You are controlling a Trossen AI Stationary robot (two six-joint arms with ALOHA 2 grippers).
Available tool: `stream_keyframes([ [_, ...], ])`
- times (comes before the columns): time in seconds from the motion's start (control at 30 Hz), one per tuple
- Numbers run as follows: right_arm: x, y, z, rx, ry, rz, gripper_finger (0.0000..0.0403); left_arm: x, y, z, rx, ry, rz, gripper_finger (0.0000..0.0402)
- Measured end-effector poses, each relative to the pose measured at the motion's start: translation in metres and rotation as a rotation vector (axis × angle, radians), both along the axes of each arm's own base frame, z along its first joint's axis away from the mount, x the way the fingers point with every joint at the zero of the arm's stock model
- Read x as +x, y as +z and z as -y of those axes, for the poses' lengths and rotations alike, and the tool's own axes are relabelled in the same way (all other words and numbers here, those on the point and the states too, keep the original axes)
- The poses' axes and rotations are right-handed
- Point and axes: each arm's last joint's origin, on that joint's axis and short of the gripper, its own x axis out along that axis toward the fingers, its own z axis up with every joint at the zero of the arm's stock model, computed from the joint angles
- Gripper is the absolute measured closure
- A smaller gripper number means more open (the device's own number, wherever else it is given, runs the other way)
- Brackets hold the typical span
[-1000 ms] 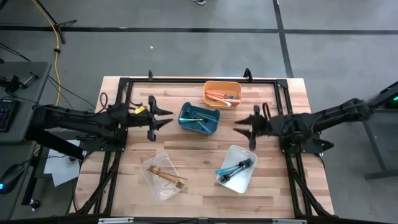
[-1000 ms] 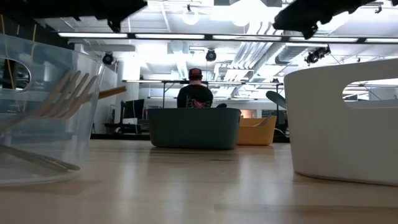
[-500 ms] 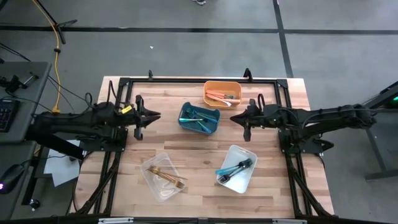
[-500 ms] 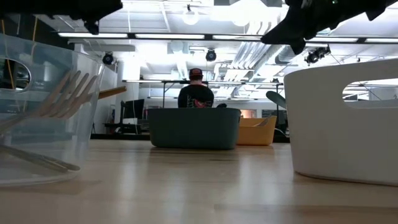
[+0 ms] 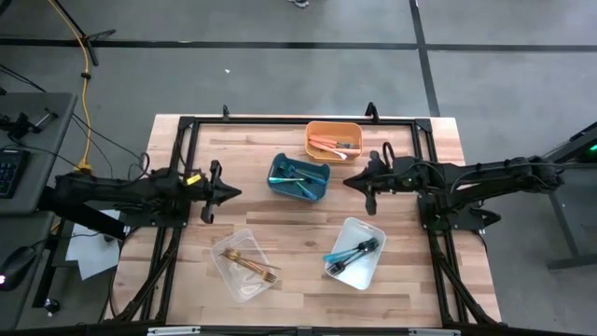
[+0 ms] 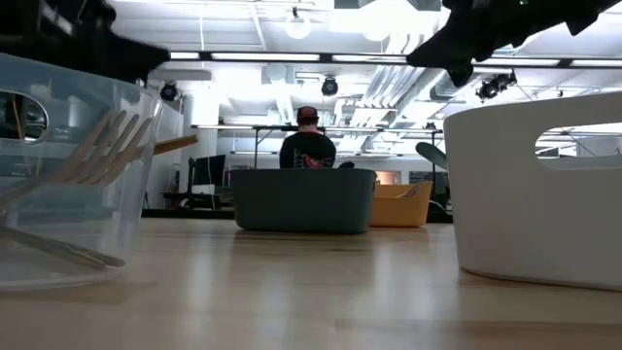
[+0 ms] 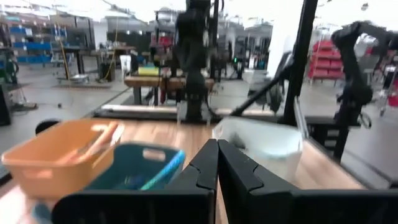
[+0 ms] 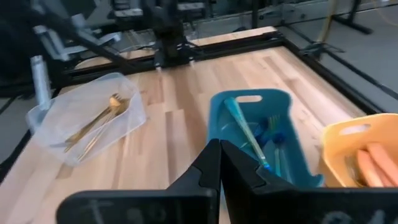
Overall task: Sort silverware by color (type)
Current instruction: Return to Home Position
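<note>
The silverware lies sorted in bins. Salmon-orange pieces (image 5: 328,144) lie in the orange bin (image 5: 355,129). Teal pieces (image 8: 245,132) lie in the teal bin (image 5: 277,183), gold forks (image 5: 252,263) in the clear bin (image 5: 224,254), and dark and teal pieces (image 5: 353,252) in the white bin (image 5: 371,269). My left gripper (image 5: 237,193) is shut with nothing in it, level above the table left of the teal bin; its own view shows the fingertips (image 7: 217,149) together. My right gripper (image 5: 346,181) is also shut with nothing in it, right of the teal bin, with fingertips (image 8: 219,149) closed.
A black frame (image 5: 280,119) runs around the wooden table top. Bare wood (image 5: 298,224) lies between the bins in the middle. In the low view the clear bin (image 6: 68,175) and the white bin (image 6: 535,185) stand near, and a person (image 6: 306,146) sits beyond the table.
Both grippers have shut, with nothing between their fingers. My left gripper has drawn back toward the table's left edge and sunk lower. My right arm has swung so that its gripper has gone a little toward the far edge and the teal bin. The silverware has not moved.
</note>
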Motion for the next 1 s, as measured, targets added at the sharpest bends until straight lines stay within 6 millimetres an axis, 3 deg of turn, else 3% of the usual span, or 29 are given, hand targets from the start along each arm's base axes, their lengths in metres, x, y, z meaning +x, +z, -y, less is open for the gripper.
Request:
stream_keyframes([
  [0.2, -0.002, -0.003, -0.003, -0.007, 0.134, -0.039, 0.0402, -0.003, -0.023, 0.0, 0.003, 0.012, -0.115, 0.0401],
  [0.5, -0.015, -0.012, 0.017, -0.002, 0.178, -0.062, 0.0402, -0.003, -0.023, -0.001, -0.054, 0.023, -0.118, 0.0401],
  [0.73, -0.052, -0.009, 0.038, -0.05, 0.124, 0.019, 0.0403, -0.003, -0.023, -0.001, -0.079, 0.023, -0.125, 0.0401],
  [0.87, -0.071, -0.015, 0.032, -0.063, 0.114, 0.11, 0.0403, -0.003, -0.023, -0.001, -0.078, 0.023, -0.119, 0.0401],
  [1.0, -0.08, -0.04, 0.021, -0.025, 0.12, 0.213, 0.0403, -0.003, -0.023, -0.001, -0.078, 0.023, -0.12, 0.0401],
])
